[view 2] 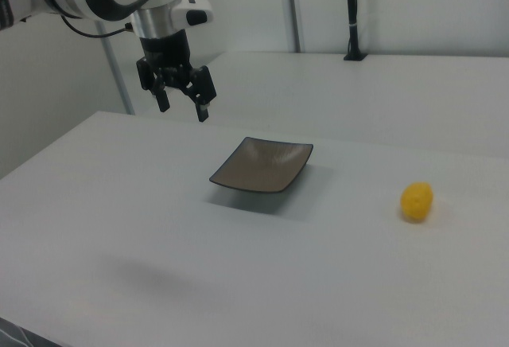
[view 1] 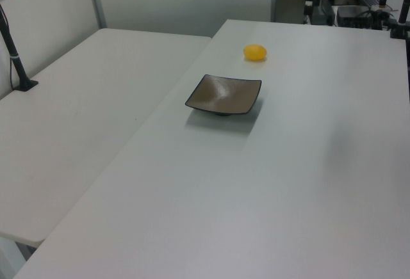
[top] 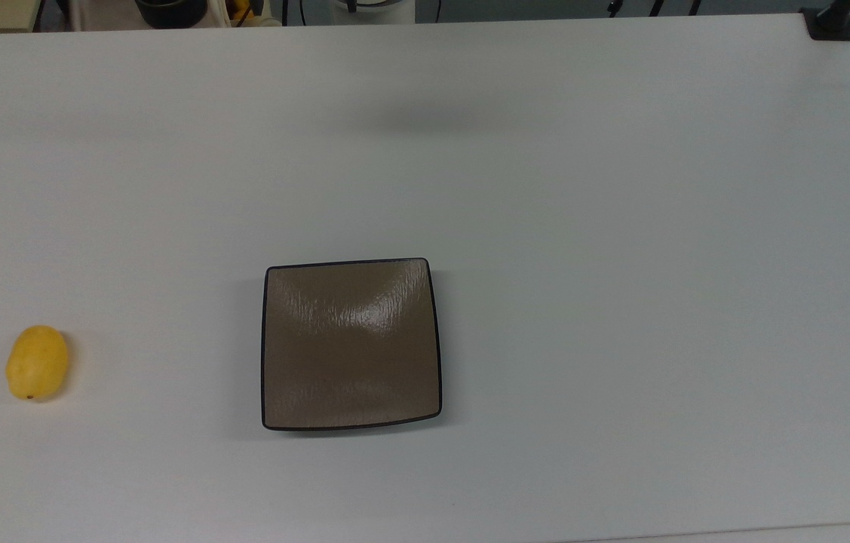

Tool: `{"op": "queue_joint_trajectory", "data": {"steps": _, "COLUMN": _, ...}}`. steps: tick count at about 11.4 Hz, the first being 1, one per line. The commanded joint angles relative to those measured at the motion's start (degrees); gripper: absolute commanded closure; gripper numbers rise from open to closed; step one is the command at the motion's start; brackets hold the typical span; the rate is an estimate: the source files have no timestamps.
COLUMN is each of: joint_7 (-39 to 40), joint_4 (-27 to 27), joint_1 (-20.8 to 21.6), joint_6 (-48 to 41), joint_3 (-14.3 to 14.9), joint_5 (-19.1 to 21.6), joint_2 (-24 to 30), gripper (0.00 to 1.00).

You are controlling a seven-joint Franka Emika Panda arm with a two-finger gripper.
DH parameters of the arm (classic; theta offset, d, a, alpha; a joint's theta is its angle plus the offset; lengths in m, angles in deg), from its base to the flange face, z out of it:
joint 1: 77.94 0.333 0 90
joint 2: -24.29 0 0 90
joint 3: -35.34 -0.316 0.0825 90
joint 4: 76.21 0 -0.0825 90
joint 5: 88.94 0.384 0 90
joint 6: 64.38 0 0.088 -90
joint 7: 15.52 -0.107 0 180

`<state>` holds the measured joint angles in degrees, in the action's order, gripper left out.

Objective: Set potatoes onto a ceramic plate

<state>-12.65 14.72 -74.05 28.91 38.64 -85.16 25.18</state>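
Top view: the potato point(top: 37, 363) lies on the white table point(top: 621, 226) near the top view's left edge, well apart from the empty plate point(top: 351, 345) at centre. Nothing has been picked up; by the look of it the task is at its opening step, the reach for the potato.

Left view: the potato point(view 1: 255, 52) sits beyond the plate point(view 1: 224, 95), apart from it, both resting flat on the table point(view 1: 256, 196).

Right view: the gripper point(view 2: 184, 102) hangs in the air above the table point(view 2: 159, 228), toward the right view's left of the plate point(view 2: 262, 165), fingers spread and holding nothing. The potato point(view 2: 417, 201) lies far off to the right view's right. The next move likely calls for carrying the arm across, past the plate, and lowering the spread fingers around the potato.
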Motion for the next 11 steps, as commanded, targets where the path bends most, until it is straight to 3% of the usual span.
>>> {"op": "queue_joint_trajectory", "data": {"steps": 1, "joint_7": -0.42, "joint_4": 0.66, "joint_1": 0.07, "joint_6": 3.99, "joint_3": 1.53, "joint_5": -0.36, "joint_2": -0.62, "gripper": 0.00}}
{"op": "queue_joint_trajectory", "data": {"steps": 5, "joint_7": 1.17, "joint_4": -3.28, "joint_1": -3.44, "joint_6": 12.79, "joint_3": 1.62, "joint_5": -0.79, "joint_2": -6.76, "gripper": 0.00}}
{"op": "queue_joint_trajectory", "data": {"steps": 8, "joint_7": 1.17, "joint_4": -15.13, "joint_1": -4.59, "joint_6": 15.33, "joint_3": 5.91, "joint_5": -0.62, "joint_2": -15.89, "gripper": 0.00}}
{"op": "queue_joint_trajectory", "data": {"steps": 11, "joint_7": 1.08, "joint_4": -16.30, "joint_1": -7.13, "joint_6": 26.55, "joint_3": 7.15, "joint_5": -0.18, "joint_2": -21.00, "gripper": 0.00}}
